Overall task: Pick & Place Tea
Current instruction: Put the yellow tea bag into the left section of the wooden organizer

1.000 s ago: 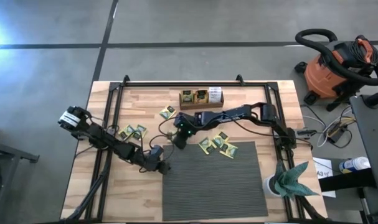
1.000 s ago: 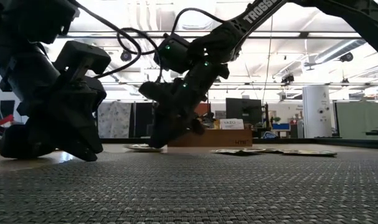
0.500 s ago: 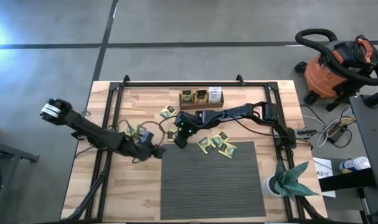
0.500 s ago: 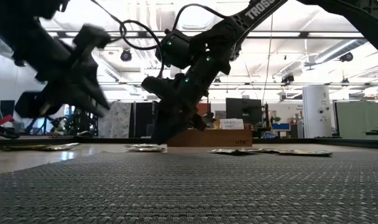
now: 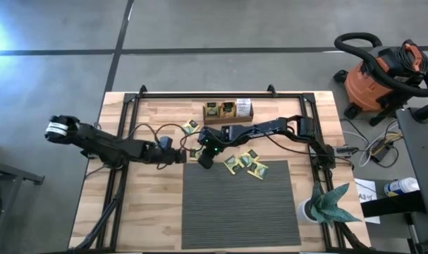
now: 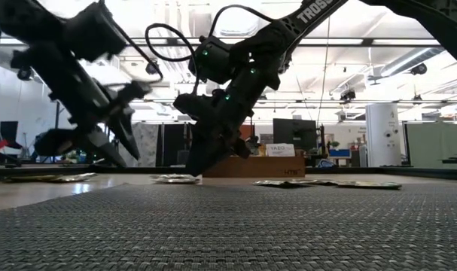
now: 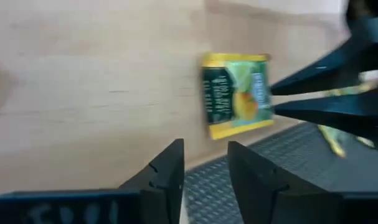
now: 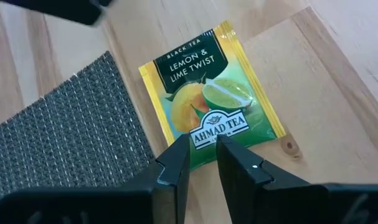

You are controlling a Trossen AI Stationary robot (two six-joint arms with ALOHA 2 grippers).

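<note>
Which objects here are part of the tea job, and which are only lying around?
Job:
- yellow-green square tea sachets; one lies below the right gripper
- brown wooden tray holding sachets
- left gripper

Not job:
- dark ribbed mat
- orange shop vacuum
- green folded plant-like thing

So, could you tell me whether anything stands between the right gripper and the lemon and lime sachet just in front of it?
Nothing visible does. The right gripper points straight at the lemon and lime sachet, which lies flat on the bare wooden table beside the corner of the grey mat. The left gripper hangs nearby, off to one side.
</note>
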